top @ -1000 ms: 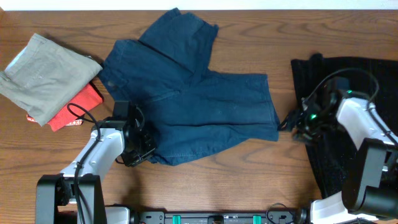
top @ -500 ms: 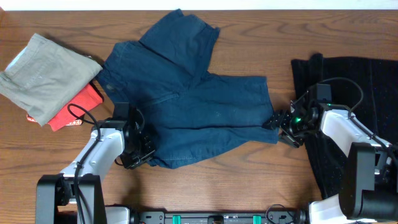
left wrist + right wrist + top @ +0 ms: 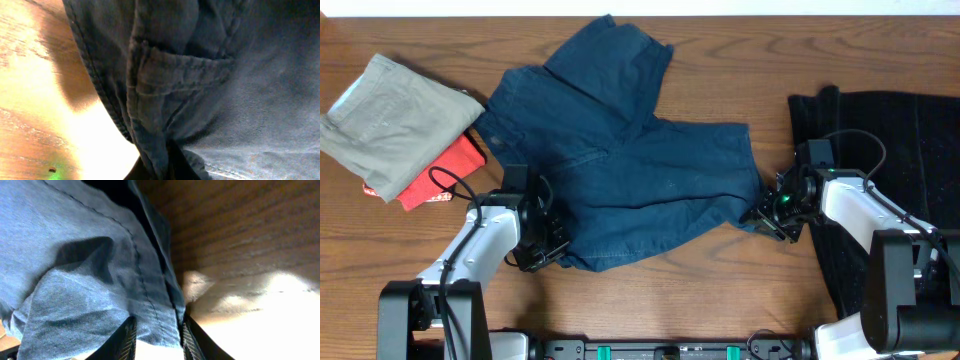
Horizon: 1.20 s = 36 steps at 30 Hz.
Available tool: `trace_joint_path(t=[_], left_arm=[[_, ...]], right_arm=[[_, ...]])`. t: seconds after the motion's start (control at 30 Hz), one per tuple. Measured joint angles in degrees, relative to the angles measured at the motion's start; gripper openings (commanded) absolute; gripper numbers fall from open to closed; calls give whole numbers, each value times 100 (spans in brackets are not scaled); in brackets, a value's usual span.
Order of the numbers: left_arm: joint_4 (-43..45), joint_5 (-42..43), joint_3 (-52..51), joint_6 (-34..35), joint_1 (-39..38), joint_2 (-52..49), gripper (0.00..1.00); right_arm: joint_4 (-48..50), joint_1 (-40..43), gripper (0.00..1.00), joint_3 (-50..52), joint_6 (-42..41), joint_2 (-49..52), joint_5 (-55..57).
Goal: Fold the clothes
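Observation:
The dark navy trousers [image 3: 640, 180] lie spread on the wooden table, one leg pointing to the back and the other to the right. My left gripper [image 3: 548, 243] is at their front left corner. In the left wrist view it [image 3: 162, 170] is shut on a fold of the navy cloth [image 3: 240, 100] by a seam. My right gripper [image 3: 760, 212] is at the right leg's hem. In the right wrist view its open fingers [image 3: 157, 342] straddle the hem of the trousers [image 3: 75, 280], with cloth between them.
A folded grey-khaki garment [image 3: 395, 120] lies over a red one [image 3: 445, 175] at the back left. A black sparkly cloth [image 3: 890, 140] covers the right side, under my right arm. Bare wood [image 3: 720, 280] shows in front of the trousers.
My right gripper has moved left, off the black cloth and onto the hem of the trousers' right leg. The left arm and the trousers have not moved.

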<state>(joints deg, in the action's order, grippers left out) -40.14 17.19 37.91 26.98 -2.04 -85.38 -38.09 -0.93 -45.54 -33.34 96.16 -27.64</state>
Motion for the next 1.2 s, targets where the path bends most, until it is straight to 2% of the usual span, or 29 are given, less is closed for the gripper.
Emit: trace_joint_path(t=[0.07,0.13,0.23,0.27,0.63,0.77,1.03,1.2], left_arm=[[0,0,0,0,0,0,6],[0,0,0,0,0,0,6],[0,0,0,0,0,0,6],[2,0,0,0,0,0,6],[-24,-2,2,-33,0,0,7],[-557,-114,50,-170,0,7,6],[-1622,-240,922,-612,-17,734,6],[-1947,-37,1486,-804,-70,1397,6]], right_arm=[[-22,33,36,0,-24,0,-11],[-101,98,33,0,-17,0,-55],[-160,212,6,15,13,2,-48],[-160,245,1,31,46,7,-28],[44,306,1,68,170,44,-20],[-247,492,1,-76,463,-28,31],[-1338,1051,1,-1438,1209,-1266,39],[-2022,1209,1,-2225,1440,-2017,389]])
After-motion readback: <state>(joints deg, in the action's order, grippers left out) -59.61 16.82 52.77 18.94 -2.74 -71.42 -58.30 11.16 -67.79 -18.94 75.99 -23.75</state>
